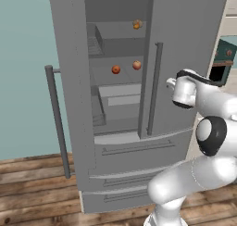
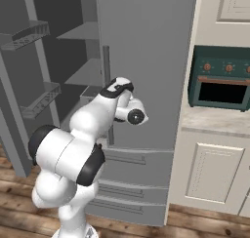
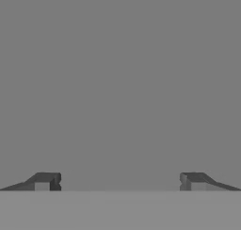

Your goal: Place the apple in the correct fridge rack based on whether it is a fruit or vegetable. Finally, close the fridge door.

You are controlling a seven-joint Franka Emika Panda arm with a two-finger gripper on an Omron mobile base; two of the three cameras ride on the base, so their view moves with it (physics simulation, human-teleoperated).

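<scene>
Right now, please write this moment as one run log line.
jaws: open, empty | gripper: facing plain grey surface | apple: on fridge rack | fridge door: open

I'm looking into a home kitchen: a tall grey French-door fridge (image 1: 134, 128) stands with its left door (image 1: 65, 81) swung open onto shelves and wire side bins (image 2: 36, 100). To its right I see cream panelled cabinets (image 2: 215, 171), a countertop (image 2: 215, 120), a dark green toaster oven (image 2: 222, 78), and wood plank flooring (image 1: 37, 188).
</scene>
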